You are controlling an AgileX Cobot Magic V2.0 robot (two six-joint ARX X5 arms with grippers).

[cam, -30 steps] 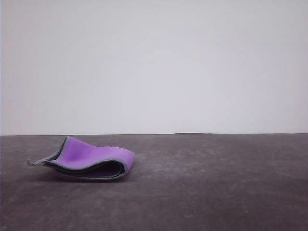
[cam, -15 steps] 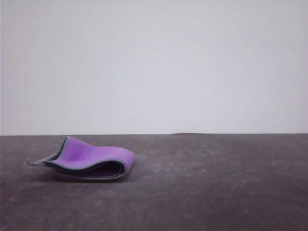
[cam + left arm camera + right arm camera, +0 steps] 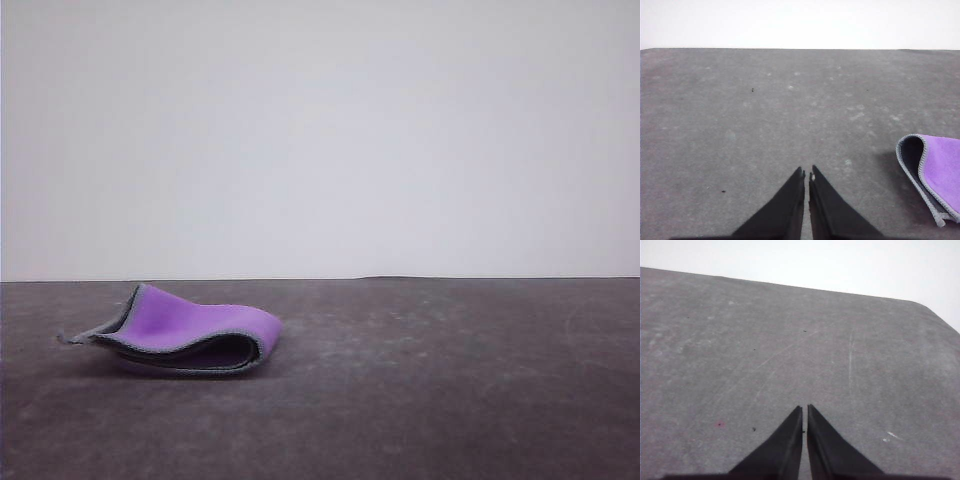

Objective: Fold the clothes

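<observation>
The clothes are one small thick cloth (image 3: 190, 331), folded over on itself with its bright purple face up, dark grey inside the fold and a light grey stitched edge. It lies on the dark table at the left in the front view. In the left wrist view a folded corner of the cloth (image 3: 935, 175) lies off to one side of my left gripper (image 3: 807, 174), apart from it. That gripper's black fingers are shut with nothing between them. My right gripper (image 3: 804, 408) is shut too, over bare table with nothing held.
The dark grey table (image 3: 450, 380) stretches wide to the right of the cloth, with a plain white wall behind it. The right wrist view shows the table's far edge and a rounded corner (image 3: 925, 307).
</observation>
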